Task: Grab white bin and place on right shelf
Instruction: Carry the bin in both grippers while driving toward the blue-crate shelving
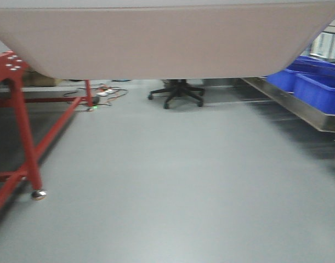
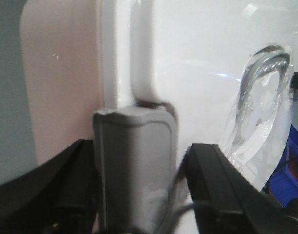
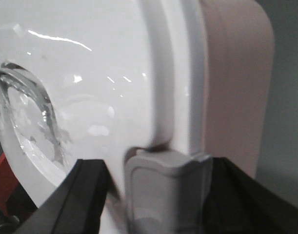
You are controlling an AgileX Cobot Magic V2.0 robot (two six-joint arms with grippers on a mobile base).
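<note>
Left and right jaws are clamping the lid rim of the white bin [image 1: 156, 44], hanging between them; they should be moving level and together toward the right shelf [image 1: 282, 101].

Your grey floor [image 1: 156, 192] runs bare through the middle of the front view. On its left side you see the red frame [image 1: 24, 126] standing on a small caster [image 1: 38, 194]. At the far edge a black chair base [image 1: 177, 94] rests on the floor, with loose cables [image 1: 104, 92] lying to its left. Along the right edge, the right shelf [image 1: 290, 104] carries blue crates [image 1: 321, 90] side by side.
</note>
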